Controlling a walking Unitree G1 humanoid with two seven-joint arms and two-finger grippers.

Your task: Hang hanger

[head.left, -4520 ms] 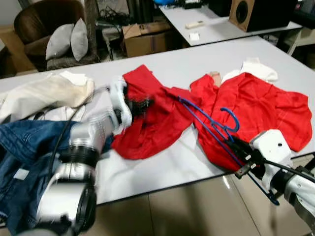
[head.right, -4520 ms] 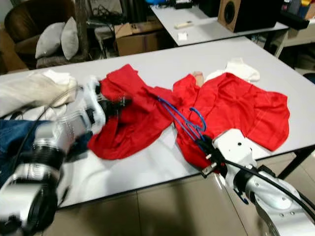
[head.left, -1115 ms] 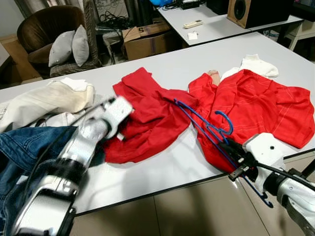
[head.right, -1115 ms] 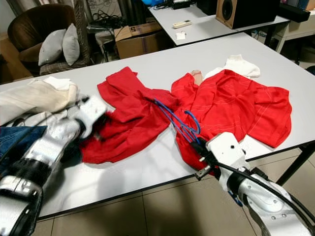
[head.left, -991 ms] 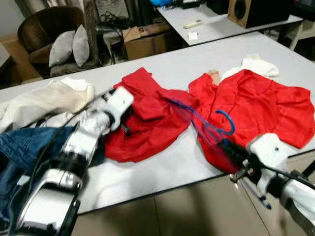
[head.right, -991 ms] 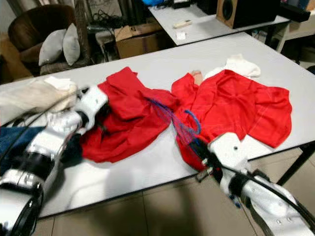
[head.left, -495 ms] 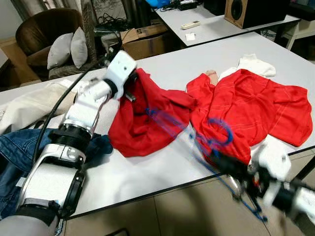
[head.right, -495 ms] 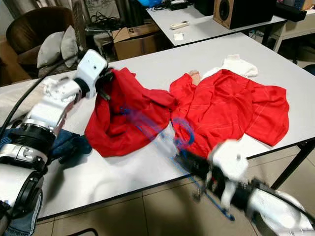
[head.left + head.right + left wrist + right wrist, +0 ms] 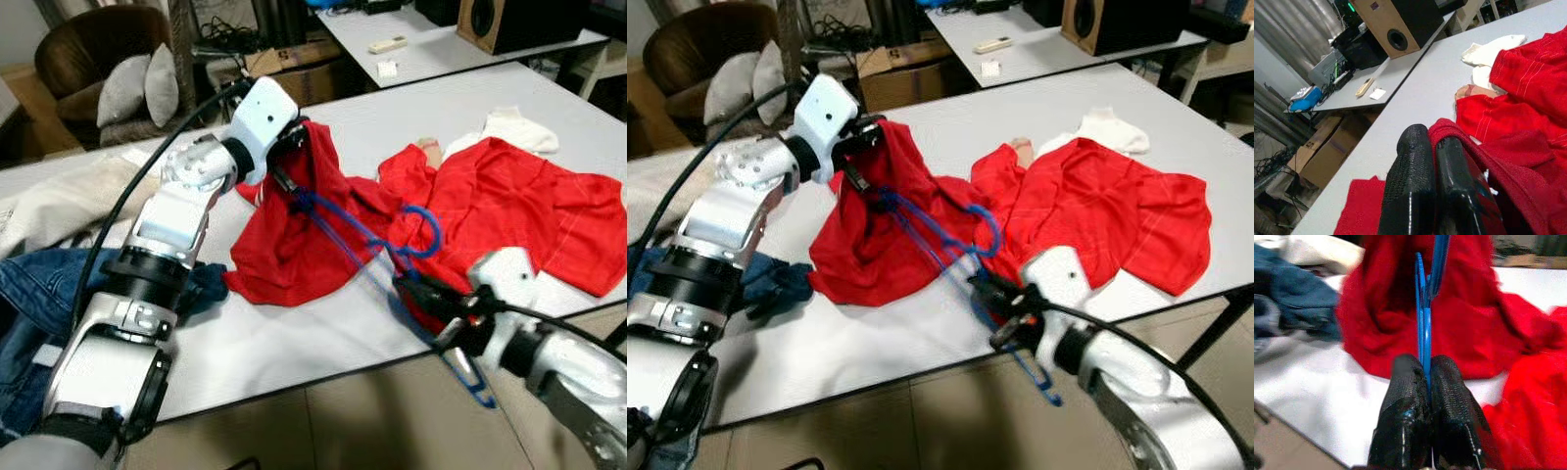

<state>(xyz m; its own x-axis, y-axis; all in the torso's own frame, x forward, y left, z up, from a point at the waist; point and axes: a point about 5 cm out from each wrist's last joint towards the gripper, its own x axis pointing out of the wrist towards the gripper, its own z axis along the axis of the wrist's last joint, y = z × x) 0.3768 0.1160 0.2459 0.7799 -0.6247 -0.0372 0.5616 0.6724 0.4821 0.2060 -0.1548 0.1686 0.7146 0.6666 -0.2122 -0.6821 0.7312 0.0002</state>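
Change: since a few seconds back the left gripper (image 9: 286, 137) has risen off the table, lifting the near red shirt (image 9: 294, 230) into a hanging drape, and the blue wire hanger (image 9: 367, 245) has swung across so that its far end now reaches into that cloth.
Right gripper: right gripper (image 9: 1425, 382), nearest the robot at the table's front edge, is clamped tight on the hanger's thin wires, with no gap between the black fingers (image 9: 1403, 401).
Hanger: it slants up and away from that grip over the white tabletop (image 9: 274, 343), hook (image 9: 419, 230) curling up midway, far tip just beside the left gripper.
Left gripper: fingers (image 9: 1410, 161) are pinched together on a fold of the red shirt, holding it well above the table.
Step in hand: as I judge it, threading the hanger's arm into the held shirt.
Doing it well: keep the cloth taut and raised, feed the tip slowly toward the opening, and watch that the wire does not snag a fold.
Farther back: second red shirt (image 9: 529, 206) lies flat, white cloth (image 9: 517, 127) beyond it; blue jeans (image 9: 39, 294) and cream garment (image 9: 49, 201) lie to the left.
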